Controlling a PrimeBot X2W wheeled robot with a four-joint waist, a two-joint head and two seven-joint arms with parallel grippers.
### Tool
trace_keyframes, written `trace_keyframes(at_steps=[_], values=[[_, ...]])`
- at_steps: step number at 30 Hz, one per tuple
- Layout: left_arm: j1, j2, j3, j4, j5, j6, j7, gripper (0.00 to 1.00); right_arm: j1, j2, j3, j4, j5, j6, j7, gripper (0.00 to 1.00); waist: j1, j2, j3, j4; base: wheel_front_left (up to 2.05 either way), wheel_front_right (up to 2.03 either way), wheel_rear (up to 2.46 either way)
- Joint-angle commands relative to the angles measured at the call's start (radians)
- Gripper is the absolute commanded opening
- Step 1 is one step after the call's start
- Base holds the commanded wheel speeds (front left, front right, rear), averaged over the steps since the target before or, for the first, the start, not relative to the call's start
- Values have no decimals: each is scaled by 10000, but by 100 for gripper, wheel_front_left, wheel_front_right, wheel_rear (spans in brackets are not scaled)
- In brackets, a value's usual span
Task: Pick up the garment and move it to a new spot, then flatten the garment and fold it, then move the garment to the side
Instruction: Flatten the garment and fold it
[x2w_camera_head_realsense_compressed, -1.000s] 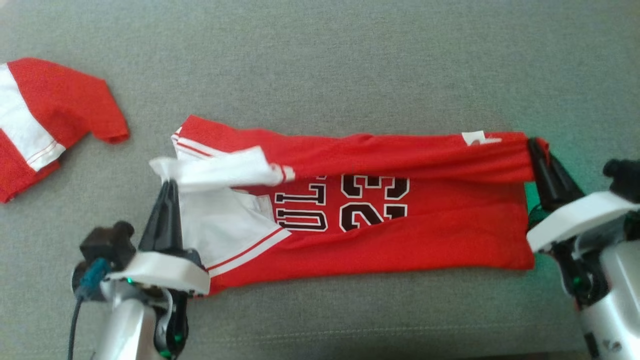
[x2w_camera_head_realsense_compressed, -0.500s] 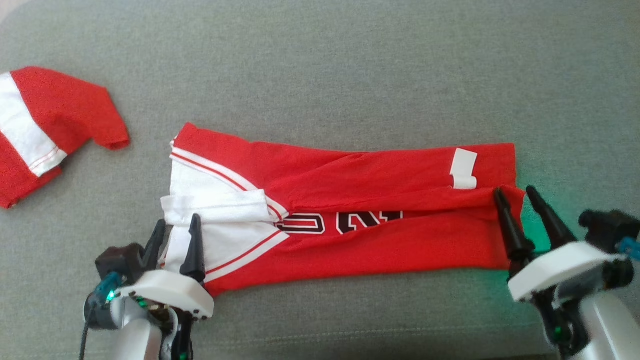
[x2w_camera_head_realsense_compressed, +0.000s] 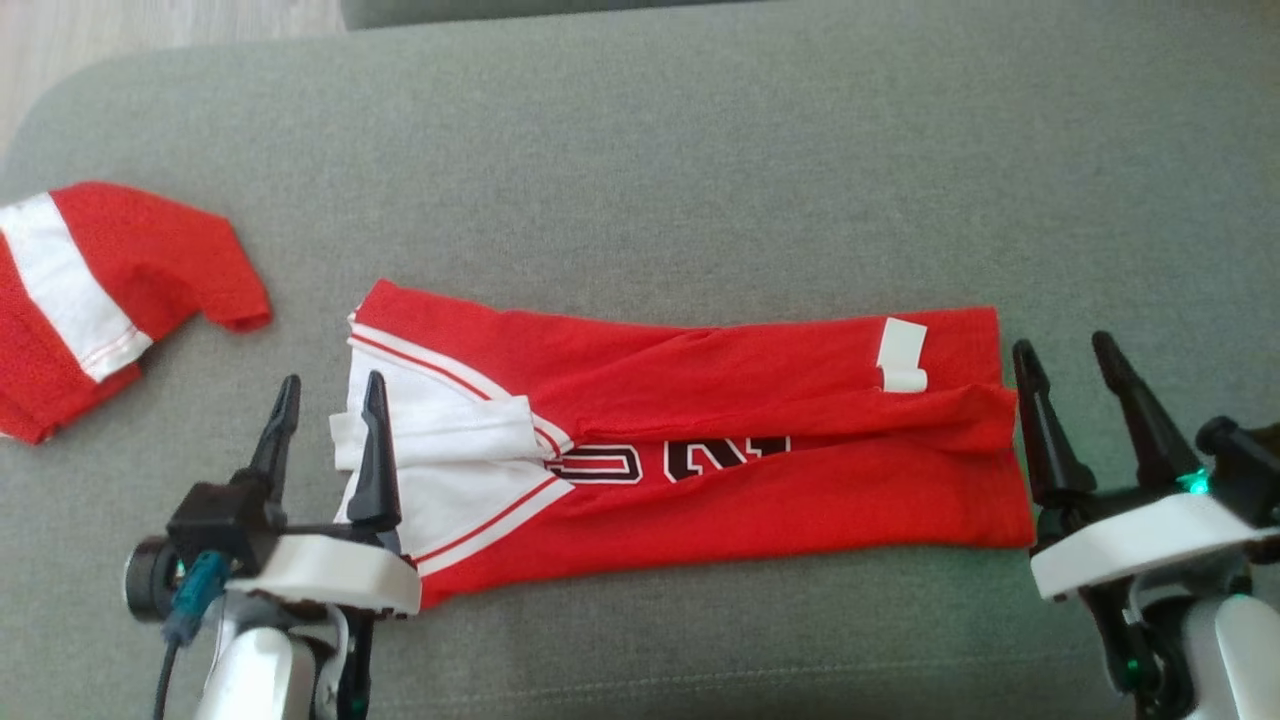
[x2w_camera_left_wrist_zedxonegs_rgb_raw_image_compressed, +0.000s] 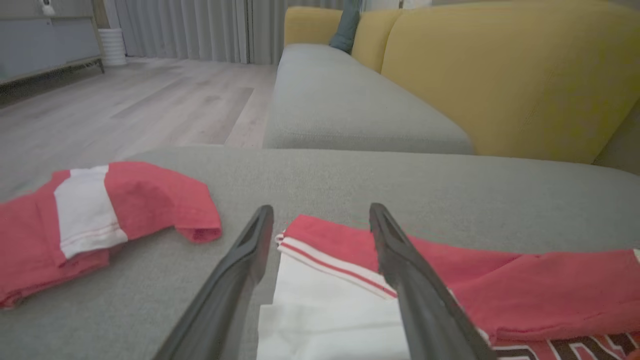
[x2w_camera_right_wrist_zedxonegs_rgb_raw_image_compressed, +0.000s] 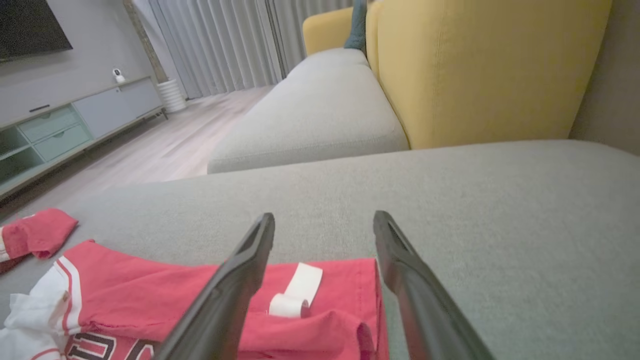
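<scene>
Garment (x2w_camera_head_realsense_compressed: 700, 490): lying folded lengthwise on the sofa seat (x2w_camera_head_realsense_compressed: 640, 150). We are holding left gripper (x2w_camera_head_realsense_compressed: 328, 395) and right gripper (x2w_camera_head_realsense_compressed: 1068, 352) at its ends, fingers spread, empty. We are judging folding midway; next, regripping for a crosswise fold.

Jaws apart — the left end effector (x2w_camera_left_wrist_zedxonegs_rgb_raw_image_compressed: 321, 210) hangs over the garment (x2w_camera_left_wrist_zedxonegs_rgb_raw_image_compressed: 525, 290), at its white end.

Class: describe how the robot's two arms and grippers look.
The left gripper and right gripper each have two long, tapering black fingers on a white curved housing, above a silvery forearm. A teal plug and dark cable hang at the left wrist; a green light glows on the right.
</scene>
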Motion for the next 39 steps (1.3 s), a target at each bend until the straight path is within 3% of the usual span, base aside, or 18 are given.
trace_keyframes(at_steps=[1, 12, 29, 39], values=[[66, 196, 299, -550, 145, 82, -117, 100, -91, 14, 104, -546, -131, -9, 103, 100, 1, 0, -157, -11, 0, 0, 0], [706, 300, 151, -1468, 205, 214, 205, 100, 364, 256, -27, -1385, -492, -9, 618, 100, 1, 0, -671, -34, 0, 0, 0], [816, 393, 73, -1532, 184, 429, 342, 100, 630, 317, -129, -1792, -725, -9, 922, 100, 1, 0, -672, -83, 0, 0, 0], [395, 423, -46, -1720, 199, 433, 300, 100, 391, 192, -346, -1524, -831, -9, 931, 100, 1, 0, 105, 33, 0, 0, 0]])
